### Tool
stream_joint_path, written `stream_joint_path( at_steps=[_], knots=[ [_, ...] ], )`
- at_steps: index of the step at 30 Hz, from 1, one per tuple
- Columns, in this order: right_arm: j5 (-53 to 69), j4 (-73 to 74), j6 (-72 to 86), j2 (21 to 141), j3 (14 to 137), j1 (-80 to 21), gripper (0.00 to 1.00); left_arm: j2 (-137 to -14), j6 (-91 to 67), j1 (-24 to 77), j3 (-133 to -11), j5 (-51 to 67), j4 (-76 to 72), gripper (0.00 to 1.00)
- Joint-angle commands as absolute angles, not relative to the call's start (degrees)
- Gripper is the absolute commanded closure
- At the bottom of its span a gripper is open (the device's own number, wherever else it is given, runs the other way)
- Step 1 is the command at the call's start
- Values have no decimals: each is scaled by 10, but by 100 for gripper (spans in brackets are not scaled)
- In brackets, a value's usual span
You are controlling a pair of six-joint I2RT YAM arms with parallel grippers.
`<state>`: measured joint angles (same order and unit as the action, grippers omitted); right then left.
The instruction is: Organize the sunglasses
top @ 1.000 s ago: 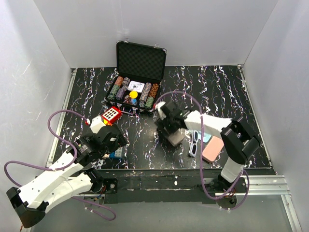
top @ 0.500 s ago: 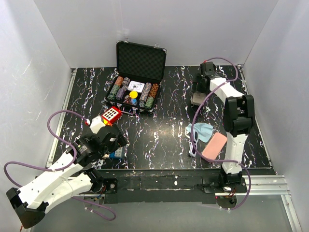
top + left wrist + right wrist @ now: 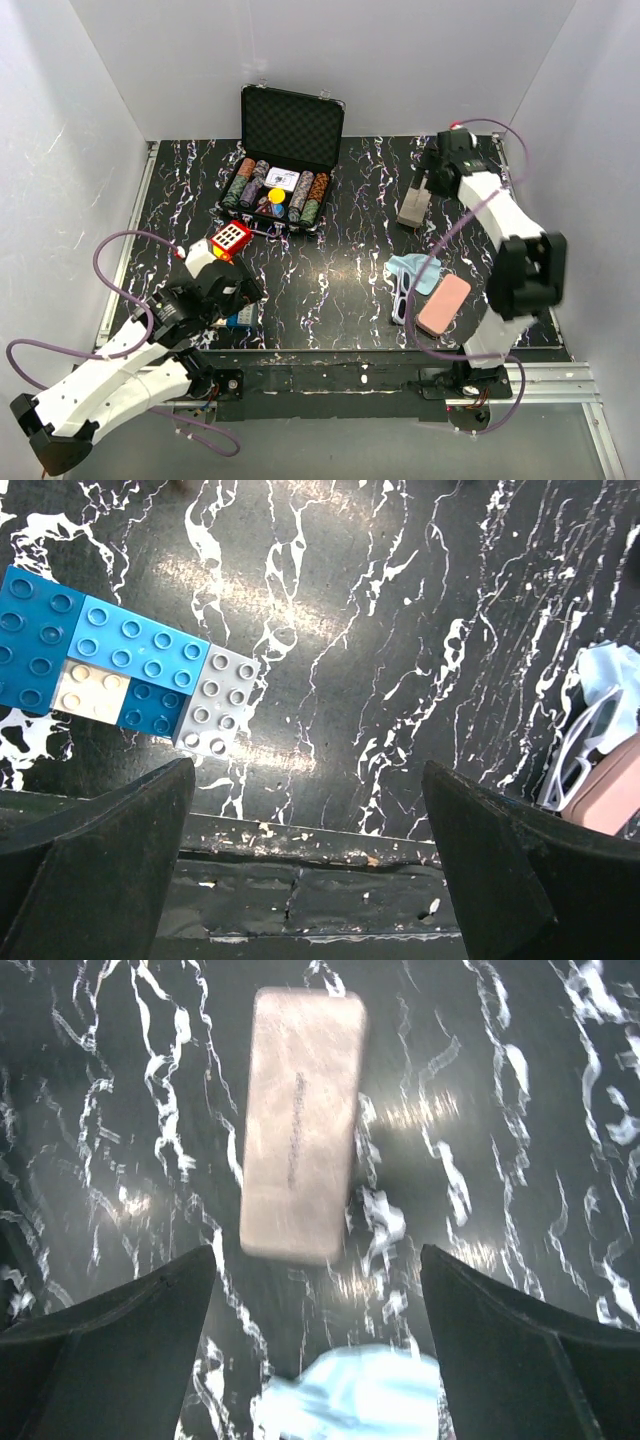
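The white-framed sunglasses [image 3: 402, 296] lie at the front right, between a light blue cloth [image 3: 415, 270] and a pink case [image 3: 444, 305]. They also show at the right edge of the left wrist view [image 3: 588, 750]. The purple pair is not in view. A grey-brown case [image 3: 413, 205] lies shut at the back right, and it shows in the right wrist view [image 3: 300, 1120]. My right gripper [image 3: 435, 180] hangs open and empty above that case [image 3: 320, 1360]. My left gripper [image 3: 240, 290] is open and empty over the front left [image 3: 305, 880].
An open black case of poker chips [image 3: 285, 150] stands at the back centre. A red and white cube [image 3: 230, 237] sits by the left arm. Blue and grey toy bricks [image 3: 120, 665] lie near the front edge. White walls close in three sides.
My right arm swung from the table's middle to the back right with the grey-brown case. The case now lies there and the gripper is off it. The left arm barely moved.
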<state>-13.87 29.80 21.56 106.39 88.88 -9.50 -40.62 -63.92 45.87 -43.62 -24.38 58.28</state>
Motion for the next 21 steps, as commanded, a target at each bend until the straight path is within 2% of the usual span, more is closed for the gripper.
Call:
stream_joint_path(
  at_steps=[1, 6, 9, 14, 21],
  knots=[
    [-147, 264, 315, 864, 694, -93, 9, -377, -635, 459, -431, -241, 580, 2],
    [-78, 233, 425, 705, 446, -94, 8, -349, -627, 459, -425, -236, 578, 2],
    [-100, 304, 445, 671, 411, -96, 7, -339, -616, 459, -421, -228, 570, 2],
    [-138, 311, 477, 588, 353, -96, 6, -332, -617, 459, -412, -220, 563, 2],
    [-155, 350, 467, 576, 351, -96, 5, -328, -615, 460, -405, -208, 552, 2]
  ],
)
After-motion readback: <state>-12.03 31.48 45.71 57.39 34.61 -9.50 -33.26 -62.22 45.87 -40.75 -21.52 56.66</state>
